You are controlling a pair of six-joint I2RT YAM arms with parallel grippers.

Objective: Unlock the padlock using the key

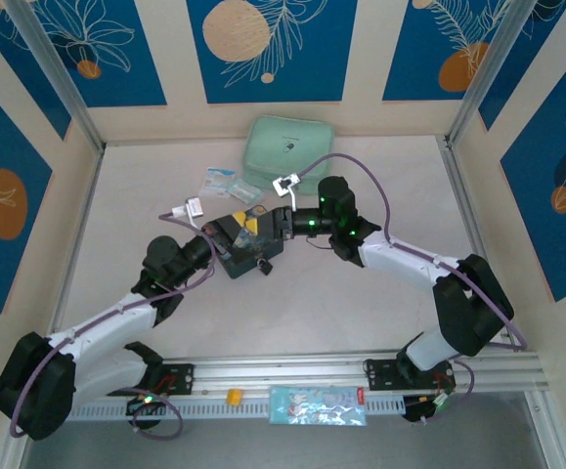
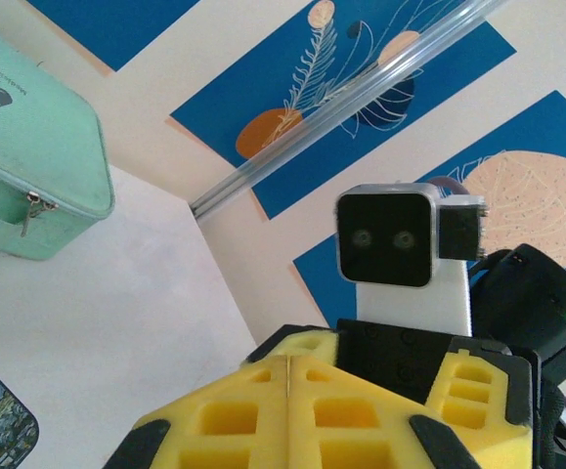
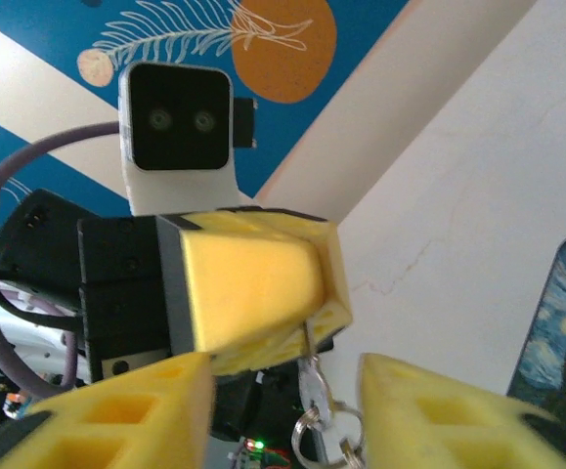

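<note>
My left gripper (image 1: 244, 228) (image 2: 289, 360) is shut on the key (image 3: 314, 379). None of it shows between the yellow pads in the left wrist view. In the right wrist view the key hangs down from those closed fingers (image 3: 253, 288), with key rings (image 3: 319, 430) below it. My right gripper (image 1: 281, 221) (image 3: 287, 396) is open, one finger on each side of the hanging key and not touching it. Both grippers meet above the dark swirl-painted tin (image 1: 242, 261) (image 3: 564, 337). A small dark lump (image 1: 264, 265) at the tin's right edge may be the padlock; I cannot tell.
A mint-green zipped pouch (image 1: 288, 147) (image 2: 19, 156) lies at the back centre. White-and-blue packets (image 1: 226, 184) lie left of it. Along the near edge runs a metal rail (image 1: 292, 371) with a packet (image 1: 318, 405) and a small yellow piece (image 1: 233, 396).
</note>
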